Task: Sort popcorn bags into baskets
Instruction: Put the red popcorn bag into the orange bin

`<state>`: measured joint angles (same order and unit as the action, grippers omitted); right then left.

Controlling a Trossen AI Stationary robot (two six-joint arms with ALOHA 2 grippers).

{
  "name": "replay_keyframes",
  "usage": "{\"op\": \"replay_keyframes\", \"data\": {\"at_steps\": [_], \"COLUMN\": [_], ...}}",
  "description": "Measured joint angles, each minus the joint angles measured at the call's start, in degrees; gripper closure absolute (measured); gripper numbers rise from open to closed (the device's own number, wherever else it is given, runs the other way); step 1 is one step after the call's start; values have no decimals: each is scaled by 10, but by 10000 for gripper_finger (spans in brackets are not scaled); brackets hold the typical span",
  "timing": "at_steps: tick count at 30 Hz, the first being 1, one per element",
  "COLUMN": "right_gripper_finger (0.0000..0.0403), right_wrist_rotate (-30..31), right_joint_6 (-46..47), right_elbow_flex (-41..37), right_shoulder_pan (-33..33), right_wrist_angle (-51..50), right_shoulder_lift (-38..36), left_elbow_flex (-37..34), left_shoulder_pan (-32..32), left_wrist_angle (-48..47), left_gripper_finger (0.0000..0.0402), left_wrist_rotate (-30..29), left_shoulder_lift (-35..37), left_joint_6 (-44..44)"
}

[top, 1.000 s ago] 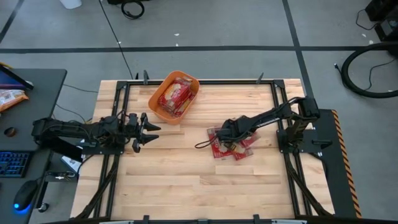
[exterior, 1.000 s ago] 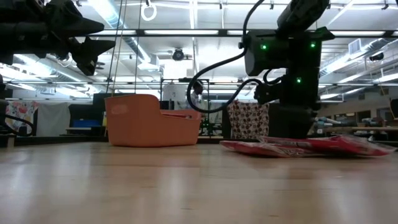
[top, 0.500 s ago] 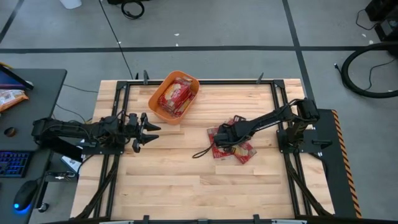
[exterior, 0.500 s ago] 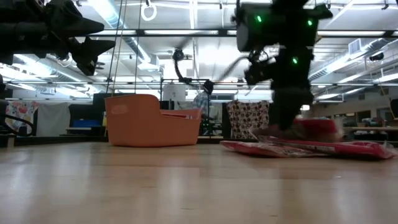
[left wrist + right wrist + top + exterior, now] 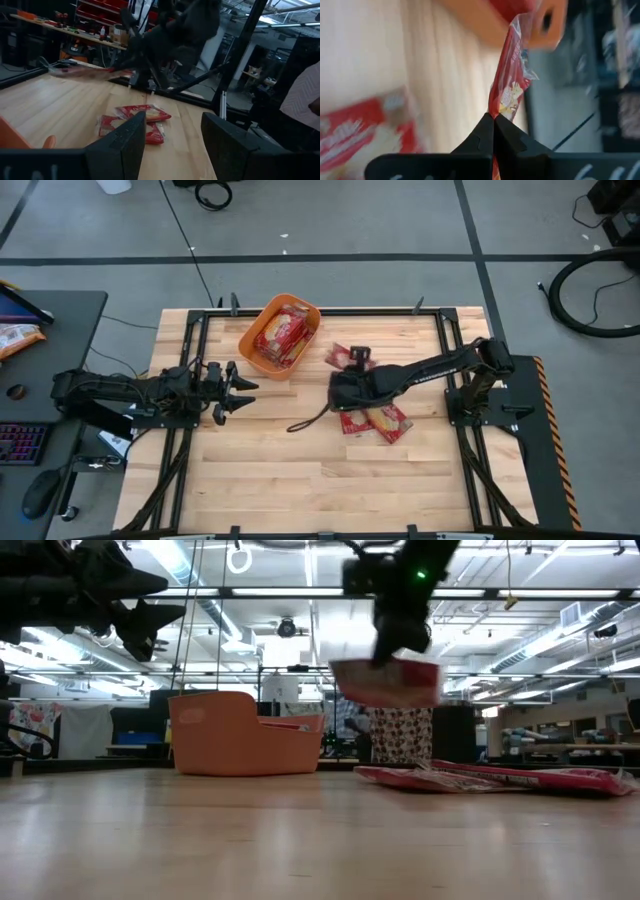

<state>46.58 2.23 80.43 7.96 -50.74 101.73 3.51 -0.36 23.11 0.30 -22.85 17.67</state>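
Above the table's middle my right gripper (image 5: 346,368) is shut on one red popcorn bag (image 5: 388,682), which is lifted clear between the pile and the basket. The other popcorn bags (image 5: 374,418) lie flat in a small overlapping pile on the wood right of centre. The orange basket (image 5: 281,335) stands at the far edge, left of centre, with red bags inside it. My left gripper (image 5: 236,386) hovers open at the table's left side, pointing toward the middle, with nothing between its fingers (image 5: 120,145). My right gripper pinches the popcorn bag between its two shut fingertips (image 5: 485,131), at one edge (image 5: 495,111). The wrist view shows the bag edge-on, reaching out past the fingertips toward the basket. It hangs clear of the table, roughly level, just below the gripper (image 5: 394,635).
A loose dark cable (image 5: 306,420) trails from my right arm over the wood. A black frame (image 5: 330,311) runs around the table top. Bare wood lies near the front edge. A desk with a keyboard and mouse (image 5: 40,492) stands left of the table.
My right gripper has shut on one popcorn bag at the pile, lifted it clear of the table and carried it up and toward the table's left and far edge, toward the basket. The rest of the pile has stayed on the wood.
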Motion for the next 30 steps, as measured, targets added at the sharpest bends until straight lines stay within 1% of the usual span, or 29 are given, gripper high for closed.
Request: {"op": "replay_keyframes", "data": {"at_steps": [3, 6, 12, 16, 18, 21, 23, 25, 28, 30], "right_gripper_finger": [397, 396, 395, 395, 394, 394, 390, 377, 344, 319], "right_wrist_rotate": [4, -20, -104, -151, -186, -230, -255, -278, -286, -257], "right_joint_6": [-134, -271, -511, -646, -704, -766, -785, -798, -791, -773], "right_elbow_flex": [6, 6, 6, 6, 6, 6, 6, 7, 9, 10], "right_shoulder_pan": [-16, -43, -106, -154, -178, -208, -224, -235, -240, -235], "right_wrist_angle": [101, 208, 398, 497, 544, 617, 658, 665, 643, 634], "right_shoulder_lift": [0, 8, 49, 93, 115, 147, 166, 173, 173, 173], "left_elbow_flex": [0, 0, 0, 0, 0, 0, 0, 0, 0, 0], "left_shoulder_pan": [0, 0, 0, 0, 0, 0, 0, 0, 0, 0], "left_wrist_angle": [4, 20, 23, 29, 30, 33, 37, 44, 52, 55], "left_gripper_finger": [208, 208, 208, 208, 208, 208, 208, 208, 208, 208], "left_wrist_rotate": [-5, -7, -2, -1, -1, -1, -1, -1, -1, -7], "left_shoulder_lift": [0, 0, 0, 0, 0, 0, 0, 0, 0, 0], "left_joint_6": [0, -11, -18, -19, -19, -19, -20, -22, -44, -60]}}
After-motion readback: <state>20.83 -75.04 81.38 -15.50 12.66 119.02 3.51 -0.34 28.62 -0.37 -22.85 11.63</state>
